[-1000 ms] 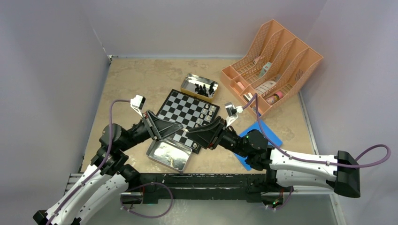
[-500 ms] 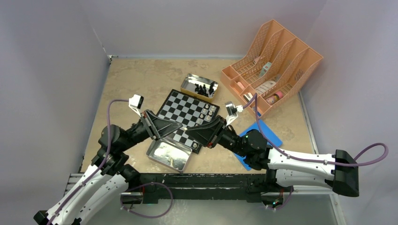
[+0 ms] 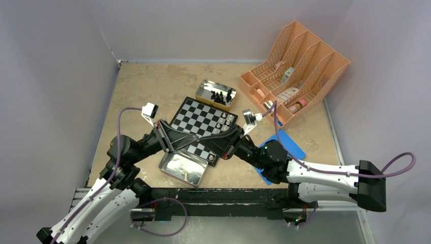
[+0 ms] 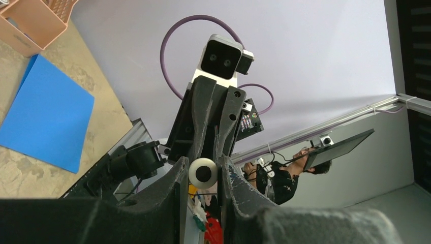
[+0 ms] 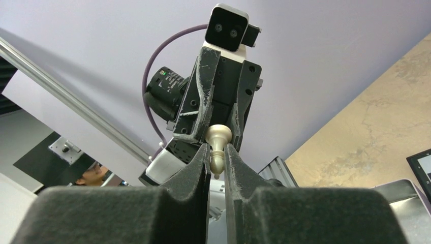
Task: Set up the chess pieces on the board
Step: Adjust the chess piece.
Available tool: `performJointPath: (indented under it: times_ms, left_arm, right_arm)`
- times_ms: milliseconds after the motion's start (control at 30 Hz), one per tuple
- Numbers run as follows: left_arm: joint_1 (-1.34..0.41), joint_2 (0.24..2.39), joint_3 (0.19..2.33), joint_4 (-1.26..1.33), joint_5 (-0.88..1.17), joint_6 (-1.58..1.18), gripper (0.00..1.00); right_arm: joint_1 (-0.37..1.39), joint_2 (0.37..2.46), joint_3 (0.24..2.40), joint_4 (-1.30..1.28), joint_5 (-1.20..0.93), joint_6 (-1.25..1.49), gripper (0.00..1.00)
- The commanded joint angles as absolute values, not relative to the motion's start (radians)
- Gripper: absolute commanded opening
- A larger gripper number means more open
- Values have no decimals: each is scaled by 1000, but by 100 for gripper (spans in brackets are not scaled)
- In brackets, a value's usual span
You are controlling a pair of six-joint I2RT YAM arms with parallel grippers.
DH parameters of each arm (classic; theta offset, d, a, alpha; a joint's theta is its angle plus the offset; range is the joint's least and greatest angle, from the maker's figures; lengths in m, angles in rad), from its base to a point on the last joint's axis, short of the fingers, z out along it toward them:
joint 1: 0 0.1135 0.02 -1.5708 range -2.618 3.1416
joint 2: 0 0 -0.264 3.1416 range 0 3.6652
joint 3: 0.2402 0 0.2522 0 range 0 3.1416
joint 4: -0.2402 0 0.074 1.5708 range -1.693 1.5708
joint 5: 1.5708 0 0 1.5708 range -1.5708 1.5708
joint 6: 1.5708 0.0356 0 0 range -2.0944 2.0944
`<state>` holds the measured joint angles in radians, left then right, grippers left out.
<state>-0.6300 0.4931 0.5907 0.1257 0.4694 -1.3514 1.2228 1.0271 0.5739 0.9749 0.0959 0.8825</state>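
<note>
I see the board lying mid-table, with a few pieces standing along its right edge. Over its near edge my left gripper and right gripper meet tip to tip. Both are narrow, pinching one cream chess piece: left on its base, right on its slimmer end.

far tin behind board, near tin before it, rack behind right
</note>
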Motion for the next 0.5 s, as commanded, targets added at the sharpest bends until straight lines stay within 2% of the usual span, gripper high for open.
performJointPath:
  times_ms: [0,100,200,267,367,467]
  left_arm:
    - [-629,493,580,103,496,-1346,0]
    - [-630,483,569,100,486,-1346,0]
    - [-629,477,567,94,475,-1342,0]
    - [-629,478,564,102,474,-1343,0]
    - [-629,482,564,114,478,-1344,0]
    - [-629,481,570,103,476,-1337,0]
  right_arm:
    - [1225,989,625,1128,118,897,10]
    - [1225,980,606,1137,117,905,10]
    - [1225,982,599,1121,112,913,20]
    - [1225,988,584,1138,107,925,23]
    - [1225,1000,583,1137,92,930,22]
    - [1224,1009,576,1146,82,942,18]
